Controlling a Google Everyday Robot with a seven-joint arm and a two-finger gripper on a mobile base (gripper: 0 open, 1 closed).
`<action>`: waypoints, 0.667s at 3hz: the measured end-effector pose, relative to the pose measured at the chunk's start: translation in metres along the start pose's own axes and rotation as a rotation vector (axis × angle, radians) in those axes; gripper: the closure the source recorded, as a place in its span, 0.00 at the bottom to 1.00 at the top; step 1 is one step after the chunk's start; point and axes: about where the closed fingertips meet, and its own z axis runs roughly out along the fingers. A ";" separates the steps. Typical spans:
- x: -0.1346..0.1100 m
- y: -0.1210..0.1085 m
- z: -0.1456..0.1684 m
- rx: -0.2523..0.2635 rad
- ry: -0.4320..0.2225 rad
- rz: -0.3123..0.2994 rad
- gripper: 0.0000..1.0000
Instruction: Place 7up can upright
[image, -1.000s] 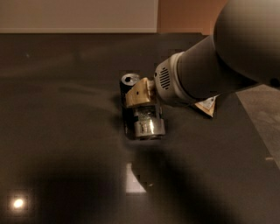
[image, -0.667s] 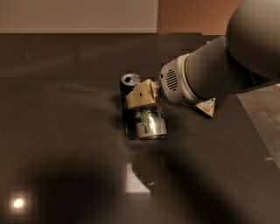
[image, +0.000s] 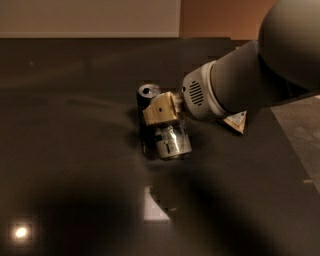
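Two cans sit close together near the middle of the dark table (image: 65, 150). One is a dark can (image: 148, 92) standing upright, which we take for the Pepsi. Just to its right is the 7up can (image: 172, 141), silver, upright or nearly so, with one round end down toward the table. The gripper (image: 161, 112) sits at the upper end of the 7up can, its tan housing just above the silver body and beside the dark can's top. Its jaws are hidden, so we cannot tell whether they pinch the can or stand spread.

Over the last second the grey arm (image: 240, 85) has drawn back toward the right, uncovering more of the table, while the gripper and both cans stay about where they were. We judge that the 7up can is already raised, so the uprighting is well under way. The wrist seems to be reorienting rather than lifting.

The table is black and glossy, with a bright lamp reflection (image: 21, 231) at the near left and a paler patch (image: 152, 205) in front of the cans. A small pale triangular scrap (image: 236, 121) shows at the arm's near edge, right of the cans. Beyond the far edge a cream wall (image: 90, 17) meets an orange-brown panel (image: 220, 17), and grey floor (image: 300, 135) shows on the right.
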 end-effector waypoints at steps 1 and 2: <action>-0.001 -0.001 0.001 0.010 0.015 -0.061 1.00; -0.003 0.001 0.006 0.075 0.075 -0.106 1.00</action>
